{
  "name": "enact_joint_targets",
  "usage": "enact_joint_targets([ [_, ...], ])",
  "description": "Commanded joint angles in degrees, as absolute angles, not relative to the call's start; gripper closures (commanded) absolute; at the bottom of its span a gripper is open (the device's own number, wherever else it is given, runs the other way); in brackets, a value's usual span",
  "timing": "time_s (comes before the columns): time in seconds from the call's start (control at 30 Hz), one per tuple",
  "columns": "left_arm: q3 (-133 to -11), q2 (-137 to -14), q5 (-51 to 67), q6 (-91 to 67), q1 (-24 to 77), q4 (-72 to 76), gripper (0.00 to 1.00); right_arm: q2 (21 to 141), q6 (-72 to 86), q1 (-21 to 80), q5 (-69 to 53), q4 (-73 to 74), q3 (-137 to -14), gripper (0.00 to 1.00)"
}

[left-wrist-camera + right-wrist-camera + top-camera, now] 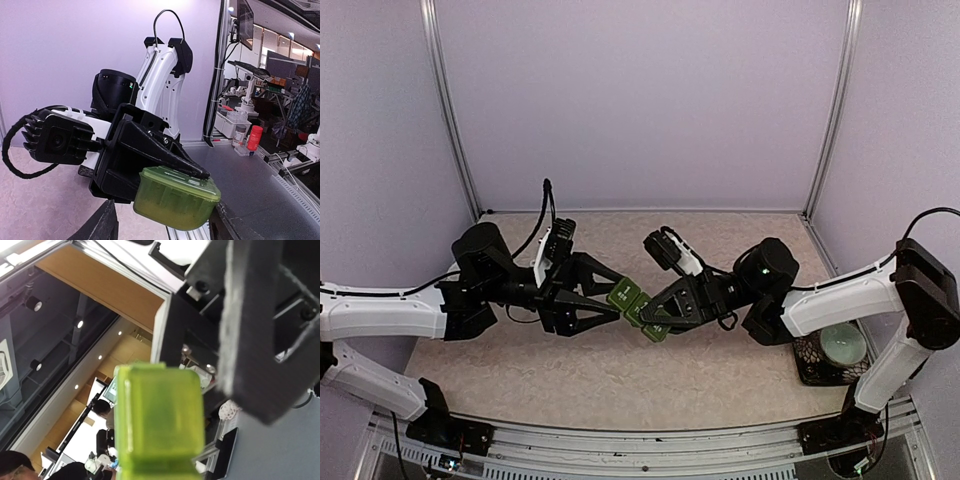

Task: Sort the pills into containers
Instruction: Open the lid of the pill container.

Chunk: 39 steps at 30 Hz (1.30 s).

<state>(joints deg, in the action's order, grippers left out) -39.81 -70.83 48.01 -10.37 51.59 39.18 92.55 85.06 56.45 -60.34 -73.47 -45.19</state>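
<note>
The containers (pixel 638 308), a green strip of lidded compartments, hang in the air between my two arms above the middle of the table. My right gripper (pixel 656 320) is shut on the strip's right end. In the left wrist view one of its black fingers (pixel 192 166) lies along the shut lid of the end compartment (pixel 175 197). My left gripper (pixel 618 304) is open, and its fingers (pixel 102 225) straddle that compartment with a gap on each side. The right wrist view shows the blurred green compartment (pixel 160 417) in its lower middle, with a padded black finger (pixel 252 335) beside it. No pills show.
A pale green bowl (pixel 842 344) sits on a black mesh stand (pixel 810 362) at the table's right edge, beside the right arm's base. The beige tabletop (pixel 620 380) is walled by lilac panels at the back and sides.
</note>
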Motion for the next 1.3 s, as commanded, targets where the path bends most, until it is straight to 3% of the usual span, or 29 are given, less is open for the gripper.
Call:
enact_joint_targets([
  [0.0,-39.18,-69.17,40.45,-11.52,51.59,40.57,0.39,93.60,84.32,57.21,-61.55,-71.73,-45.18,1.00],
  [0.2,-37.67,-66.20,39.06,-10.23,51.06,40.30,0.32,93.86,84.94,57.16,-61.45,-72.68,-44.83,1.00],
  [0.37,-37.43,-66.44,41.03,-10.24,50.11,40.41,0.36,94.09,85.08,57.20,-61.50,-72.73,-45.15,1.00],
  [0.5,-37.74,-68.12,42.26,-11.31,50.23,42.07,0.46,94.29,84.99,57.20,-61.60,-72.41,-45.46,1.00],
  [0.67,-38.58,-69.51,42.89,-11.96,50.53,42.82,0.64,94.65,84.71,57.18,-61.57,-72.16,-45.31,1.00],
  [0.77,-38.67,-69.42,43.29,-11.99,50.62,42.89,0.82,94.83,84.77,57.14,-61.60,-72.16,-45.14,1.00],
  [0.8,-38.67,-69.31,43.51,-11.88,50.62,42.85,0.83,94.83,84.80,57.21,-61.66,-72.24,-45.09,1.00],
  [0.9,-38.46,-68.83,43.79,-11.32,50.62,42.34,0.74,94.84,84.88,57.19,-61.62,-72.48,-44.99,1.00],
  [0.97,-37.97,-68.22,43.06,-11.03,50.50,42.18,0.51,94.83,85.08,57.18,-61.65,-72.74,-44.98,1.00],
  [1.07,-36.85,-66.96,42.69,-10.10,50.07,42.44,0.29,94.83,85.52,57.28,-61.57,-73.25,-45.00,1.00],
  [1.13,-36.61,-66.34,43.31,-8.75,49.94,42.32,0.23,94.91,86.04,57.29,-61.71,-73.85,-45.02,1.00],
  [1.27,-38.73,-67.48,47.79,-5.76,49.92,39.47,0.25,95.31,87.35,57.46,-62.10,-75.42,-45.33,1.00],
])
